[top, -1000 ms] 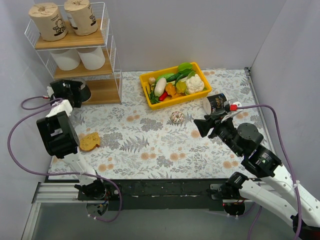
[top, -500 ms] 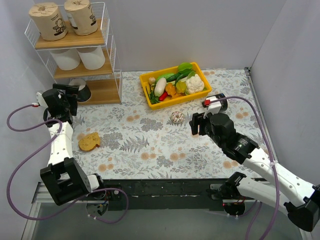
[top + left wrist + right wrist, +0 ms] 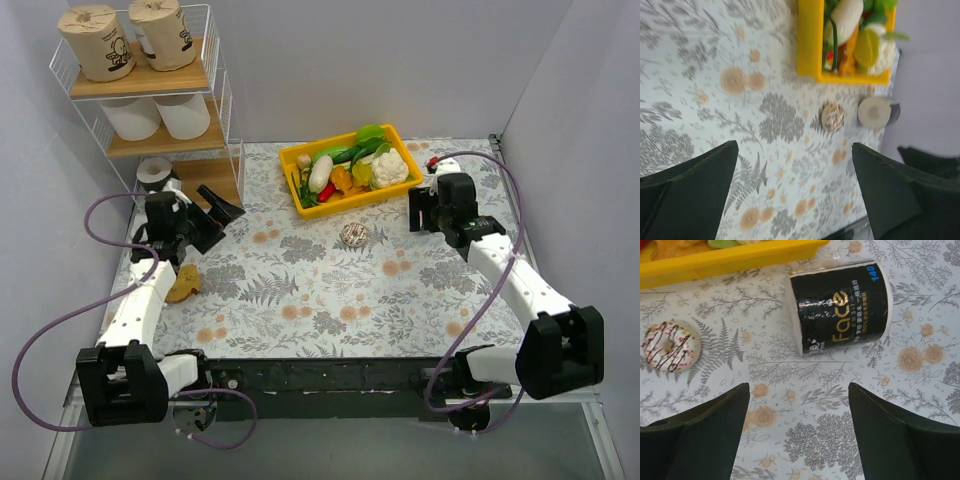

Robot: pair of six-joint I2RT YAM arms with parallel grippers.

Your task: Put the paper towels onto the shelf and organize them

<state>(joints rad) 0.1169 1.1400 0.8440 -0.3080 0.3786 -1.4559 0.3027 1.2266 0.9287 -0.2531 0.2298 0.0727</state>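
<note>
**A:** Top external view hides the lying black roll under the right arm. Where is it?

**B:** The right wrist view shows it on its side on the table, just beside the yellow bin. It is just beyond the right gripper, whose fingers are spread and empty.

**A:** And the left?

**B:** The left gripper is also spread wide with nothing held, near the shelf. A second black roll seems to sit on the bottom tier, partly hidden.
</note>
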